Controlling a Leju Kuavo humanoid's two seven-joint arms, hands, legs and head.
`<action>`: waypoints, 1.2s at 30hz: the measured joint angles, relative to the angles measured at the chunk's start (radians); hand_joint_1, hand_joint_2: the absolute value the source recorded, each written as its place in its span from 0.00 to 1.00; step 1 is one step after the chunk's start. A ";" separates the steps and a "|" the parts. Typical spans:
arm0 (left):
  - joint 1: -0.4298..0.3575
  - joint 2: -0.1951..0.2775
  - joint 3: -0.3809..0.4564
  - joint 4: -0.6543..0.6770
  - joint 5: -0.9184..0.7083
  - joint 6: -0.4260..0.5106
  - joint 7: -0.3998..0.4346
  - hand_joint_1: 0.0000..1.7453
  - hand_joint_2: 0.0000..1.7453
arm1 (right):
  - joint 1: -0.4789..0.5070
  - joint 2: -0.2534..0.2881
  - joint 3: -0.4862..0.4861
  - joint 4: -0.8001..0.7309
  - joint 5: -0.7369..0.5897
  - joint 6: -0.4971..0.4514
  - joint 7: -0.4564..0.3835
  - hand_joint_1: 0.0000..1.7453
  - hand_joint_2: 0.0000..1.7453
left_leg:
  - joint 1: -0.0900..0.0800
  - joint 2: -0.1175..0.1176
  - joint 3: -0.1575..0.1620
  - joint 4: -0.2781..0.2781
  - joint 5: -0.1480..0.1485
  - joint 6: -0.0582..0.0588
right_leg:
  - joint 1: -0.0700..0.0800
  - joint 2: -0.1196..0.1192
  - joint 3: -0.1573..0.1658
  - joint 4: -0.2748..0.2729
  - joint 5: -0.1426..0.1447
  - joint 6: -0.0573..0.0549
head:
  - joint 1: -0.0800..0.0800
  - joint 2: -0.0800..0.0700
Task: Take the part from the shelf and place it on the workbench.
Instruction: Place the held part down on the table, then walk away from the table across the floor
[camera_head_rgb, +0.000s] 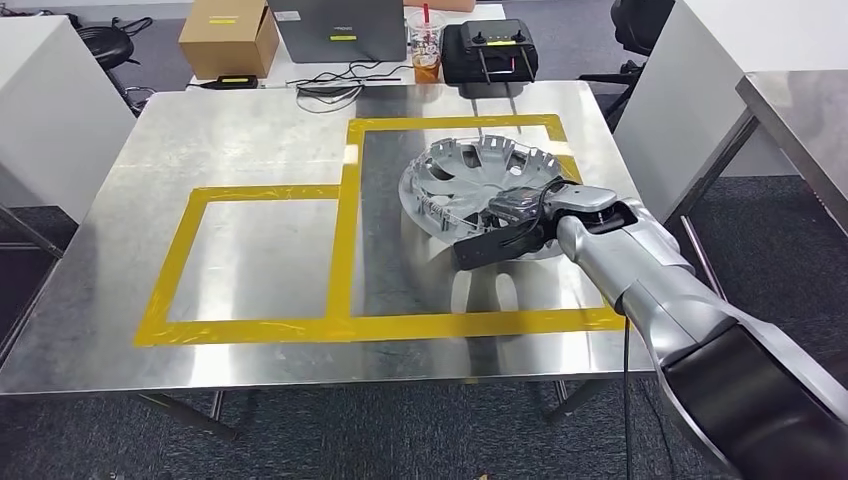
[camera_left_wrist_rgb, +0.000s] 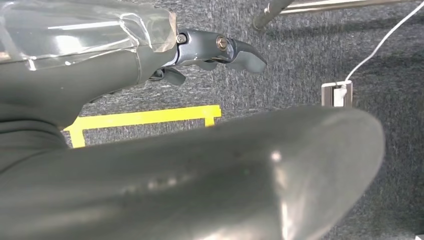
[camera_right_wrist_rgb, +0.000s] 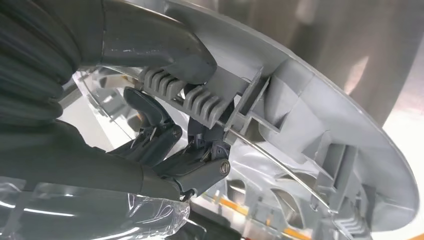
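Cardboard box (camera_head_rgb: 228, 37): sitting on the white table behind, far left corner-ish
Laptop (camera_head_rgb: 340, 28): grey, right next to the box
Iced drink cup (camera_head_rgb: 426, 45): red straw, between laptop and controller
Remote controller (camera_head_rgb: 489, 50): black, just right of the cup
Cables (camera_head_rgb: 330, 82): black tangle in front of the laptop
Floor (camera_left_wrist_rgb: 300, 65): dark grey carpet, yellow tape outline on it
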 joint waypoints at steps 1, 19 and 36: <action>0.002 0.000 -0.002 0.000 0.003 0.001 0.001 0.00 1.00 | 0.000 0.001 -0.002 0.002 0.001 0.000 0.000 0.00 0.00 | 0.001 0.000 -0.001 0.000 0.001 -0.004 | 0.002 0.001 0.000 0.000 0.002 -0.006 | 0.000 0.000; 0.023 -0.003 -0.071 -0.004 0.057 0.041 0.056 0.00 0.00 | 0.046 -0.008 -0.113 -0.005 -0.051 -0.176 -0.046 0.00 0.00 | 0.005 0.003 0.009 -0.011 0.002 0.004 | -0.002 0.005 -0.008 0.004 0.005 -0.005 | -0.006 0.000; 0.064 -0.071 -0.068 -0.070 0.140 -0.010 0.045 0.00 0.00 | 0.769 -0.026 -0.939 -1.201 -0.127 -0.293 -0.052 0.00 0.00 | 0.006 -0.015 -0.016 0.070 -0.069 -0.018 | -0.006 -0.014 0.024 -0.022 0.007 -0.021 | -0.006 0.000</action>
